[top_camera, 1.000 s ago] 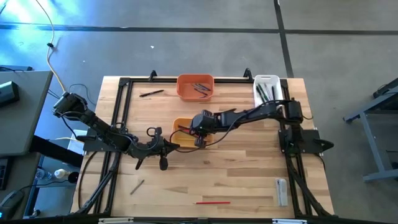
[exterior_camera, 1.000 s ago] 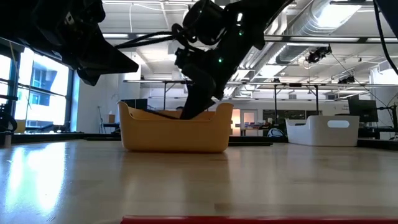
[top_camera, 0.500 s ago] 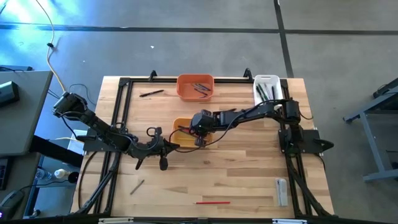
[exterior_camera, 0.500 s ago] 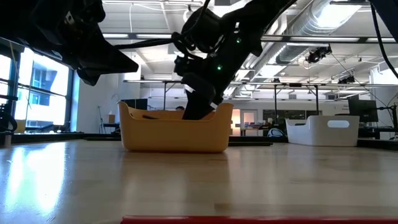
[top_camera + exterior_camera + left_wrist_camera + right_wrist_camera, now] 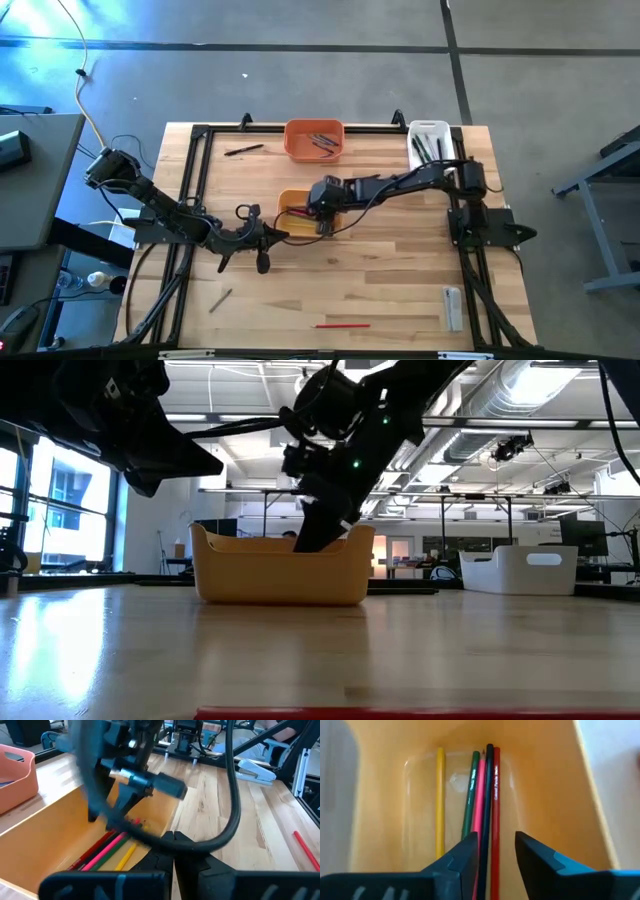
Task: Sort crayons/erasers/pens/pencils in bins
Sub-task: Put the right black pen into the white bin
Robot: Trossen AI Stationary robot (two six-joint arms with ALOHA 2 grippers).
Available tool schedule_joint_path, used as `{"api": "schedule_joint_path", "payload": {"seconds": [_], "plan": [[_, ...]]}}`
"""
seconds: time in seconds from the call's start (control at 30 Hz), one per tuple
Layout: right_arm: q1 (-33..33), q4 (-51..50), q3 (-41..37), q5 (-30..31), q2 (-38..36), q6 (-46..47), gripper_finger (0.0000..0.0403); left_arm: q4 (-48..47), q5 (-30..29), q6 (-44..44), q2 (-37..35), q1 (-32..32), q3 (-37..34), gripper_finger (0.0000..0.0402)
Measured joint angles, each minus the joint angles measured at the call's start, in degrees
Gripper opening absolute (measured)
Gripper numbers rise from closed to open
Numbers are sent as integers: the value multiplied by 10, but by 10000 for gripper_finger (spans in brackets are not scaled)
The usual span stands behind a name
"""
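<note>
My right gripper [image 5: 495, 845] stands open, reaching down into the yellow-orange bin [image 5: 293, 203] at the table's middle. On the bin's floor lie a yellow [image 5: 440, 800], a green [image 5: 470, 795], a pink [image 5: 480, 800], a black [image 5: 488, 795] and a red pencil [image 5: 496, 795], side by side. The black and red ones run through the gap between the open fingers. My left gripper [image 5: 172, 839] waits shut and holding nothing just outside the bin's left side, pointing at it. In the low view the bin's wall [image 5: 280, 570] hides the right fingertips.
The orange bin [image 5: 314, 140] sits at the far middle and the white bin [image 5: 428, 142] at the far right, both holding sticks. Loose on the table lie a black pen [image 5: 244, 150], a grey stick [image 5: 221, 299], a red stick [image 5: 342, 325] and a white block [image 5: 453, 305].
</note>
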Motion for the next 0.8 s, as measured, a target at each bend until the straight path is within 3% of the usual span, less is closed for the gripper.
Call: {"api": "schedule_joint_path", "payload": {"seconds": [0.13, 0.4, 0.57, 0.8], "plan": [[9, -35, -1, 23, -49, -36, 101, 0, 0, 1, 0, 0, 0, 0], [59, -76, -27, 55, -200, -126, 9, -8, 3, 0, 0, 0, 0, 0], [78, 86, -179, 40, -310, -146, 12, -9, 4, -5, 0, 0, 0, 0], [73, 352, -411, -54, -427, -127, 2, -7, 4, -14, 0, 0, 0, 0]]}}
